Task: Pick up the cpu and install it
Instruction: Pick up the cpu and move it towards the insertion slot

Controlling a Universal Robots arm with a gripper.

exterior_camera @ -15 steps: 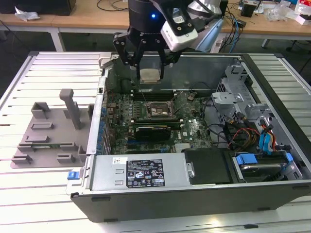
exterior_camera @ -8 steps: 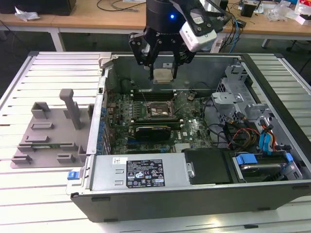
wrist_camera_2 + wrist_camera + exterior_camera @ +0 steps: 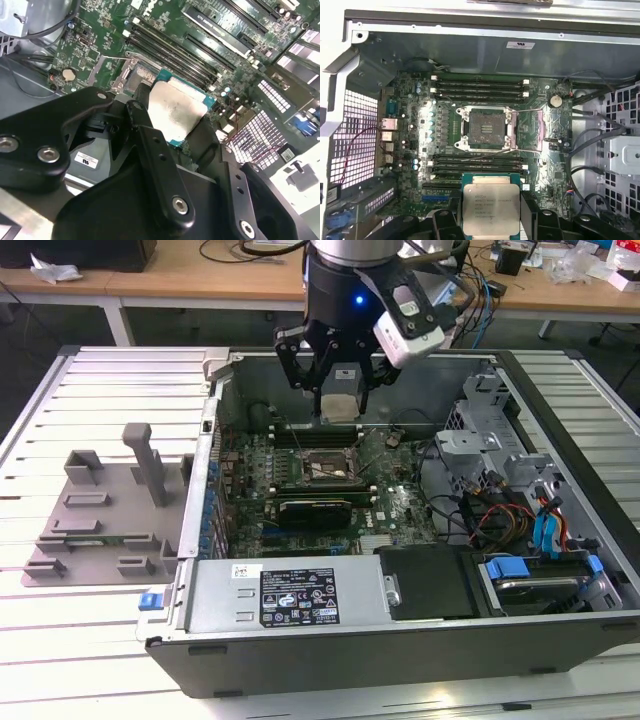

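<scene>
Holding the cpu in a clamped gripper, up over the open case.
Held level, metal top in sight in the first wrist view, clear of the board, near the bare socket, not seated.

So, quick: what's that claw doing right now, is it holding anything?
The claw: closed, holding the cpu in the air over the motherboard; the cpu is not yet in the socket.
</scene>
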